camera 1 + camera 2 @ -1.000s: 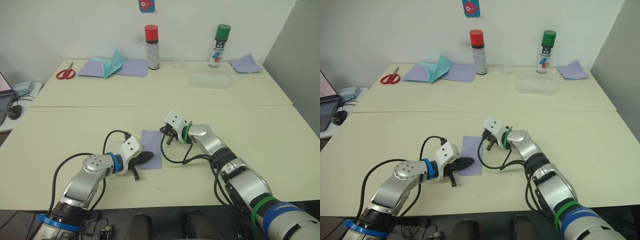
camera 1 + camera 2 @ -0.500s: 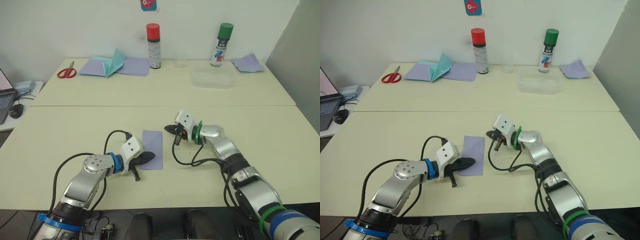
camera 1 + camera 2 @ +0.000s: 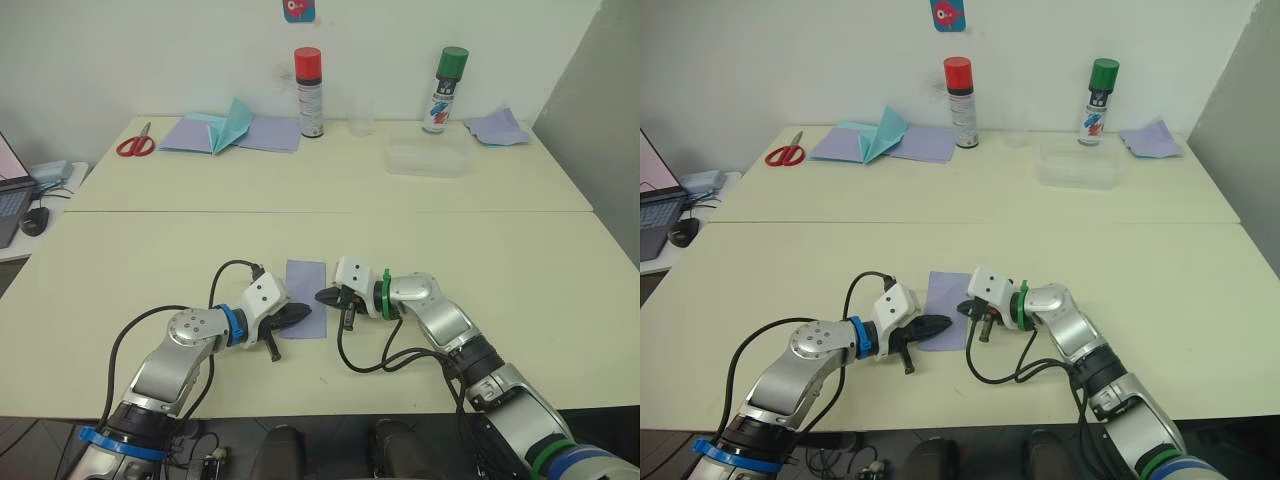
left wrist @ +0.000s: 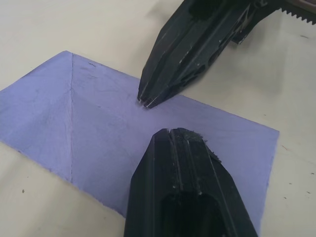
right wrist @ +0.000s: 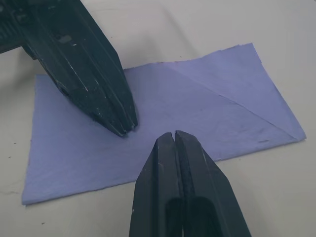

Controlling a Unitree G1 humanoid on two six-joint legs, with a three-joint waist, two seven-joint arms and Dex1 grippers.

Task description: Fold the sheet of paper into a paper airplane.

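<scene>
The sheet of paper [image 3: 306, 290] lies flat on the near table as a narrow lavender rectangle with diagonal creases [image 5: 232, 106]. My left gripper [image 3: 299, 312] is shut, and its tip rests near the sheet's middle. My right gripper [image 3: 321, 297] is also shut, with its tip on the sheet's right edge. The two tips sit a finger's width apart on the paper, as the left wrist view shows with my left gripper [image 4: 170, 132] facing the right one [image 4: 148, 102]. The paper airplane is out of view.
On the far table stand a red-capped spray can [image 3: 307, 92], a green-capped one [image 3: 441, 90], a clear cup [image 3: 361, 122] and a clear container [image 3: 426, 158]. Red scissors [image 3: 132, 146], lavender sheets with a teal piece [image 3: 225, 130] and a lavender scrap [image 3: 495, 127] lie there too.
My right gripper swung away to the right of the sheet, then came back left and nearer, and its tip now rests on the sheet's right edge. The left gripper has stayed put.
</scene>
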